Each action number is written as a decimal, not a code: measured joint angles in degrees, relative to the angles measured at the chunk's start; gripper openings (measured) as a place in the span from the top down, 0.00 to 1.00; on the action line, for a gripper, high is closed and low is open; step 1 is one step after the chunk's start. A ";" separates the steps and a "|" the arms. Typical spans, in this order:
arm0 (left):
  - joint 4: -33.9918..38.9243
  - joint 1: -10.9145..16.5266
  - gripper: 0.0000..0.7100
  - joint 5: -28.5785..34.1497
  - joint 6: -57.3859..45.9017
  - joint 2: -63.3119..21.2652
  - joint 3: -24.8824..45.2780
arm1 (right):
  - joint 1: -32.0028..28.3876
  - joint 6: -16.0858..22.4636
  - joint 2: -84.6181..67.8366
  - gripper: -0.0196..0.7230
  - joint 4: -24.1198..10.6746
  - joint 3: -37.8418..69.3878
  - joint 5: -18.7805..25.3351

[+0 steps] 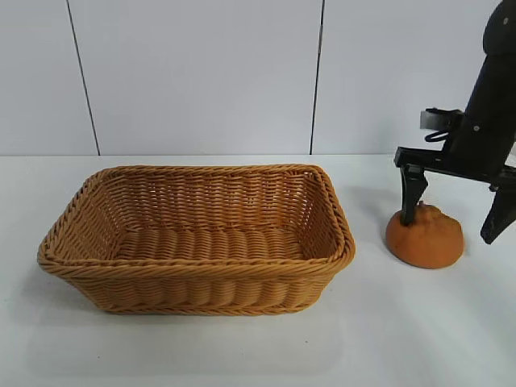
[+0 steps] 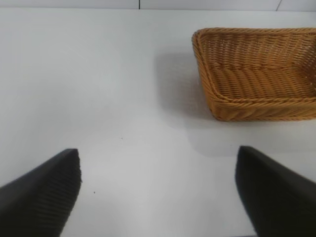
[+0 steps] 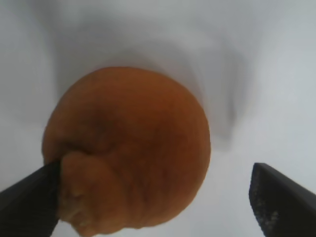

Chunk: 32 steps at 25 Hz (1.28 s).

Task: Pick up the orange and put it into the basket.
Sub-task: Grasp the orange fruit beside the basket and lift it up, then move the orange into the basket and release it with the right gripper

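Observation:
The orange (image 1: 427, 239) sits on the white table, to the right of the basket (image 1: 201, 269). It is dull orange and lumpy, with a puckered nub. My right gripper (image 1: 450, 227) hangs over it, open. One finger rests against the fruit's nub side and the other stands clear of its far side. In the right wrist view the orange (image 3: 128, 148) fills the space between the spread fingers of the right gripper (image 3: 155, 170). The wicker basket holds nothing. My left gripper (image 2: 158, 152) is open over bare table, with the basket (image 2: 256, 101) some way ahead of it.
A white panelled wall (image 1: 193, 72) stands behind the table. Bare table top (image 1: 242, 347) lies in front of the basket and round the orange. The left arm does not show in the exterior view.

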 joint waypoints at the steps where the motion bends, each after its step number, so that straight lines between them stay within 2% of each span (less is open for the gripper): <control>1: 0.00 0.00 0.14 0.00 0.00 0.00 0.00 | 0.00 0.00 0.30 0.06 0.00 0.00 -0.28; 2: 0.00 0.00 0.14 0.00 0.00 0.00 0.00 | 0.00 0.00 0.44 0.09 0.00 0.00 -0.46; 3: 0.00 0.00 0.14 0.00 0.00 0.00 0.00 | 0.00 0.00 0.57 0.17 0.00 0.00 -0.60; 4: 0.00 0.00 0.14 0.00 0.00 0.00 0.00 | 0.00 0.00 0.58 0.28 0.00 0.00 -0.65; 8: 0.00 0.00 0.14 0.00 0.00 0.00 0.00 | 0.05 0.00 0.20 0.85 0.43 0.00 -0.44; 9: 0.00 0.00 0.14 0.00 0.00 0.00 0.00 | 0.05 0.00 -0.24 0.92 0.43 0.00 -0.29; 20: 0.00 0.00 0.14 0.00 0.00 0.00 0.00 | 0.82 -0.70 -14.04 0.92 0.23 0.06 3.38; 29: 0.00 0.00 0.14 0.00 0.00 0.00 0.00 | 7.91 -1.93 -20.98 0.92 0.65 0.06 4.49; 32: 0.00 0.00 0.14 0.00 0.00 0.00 0.00 | 11.58 -1.93 -20.98 0.92 3.37 0.06 4.04</control>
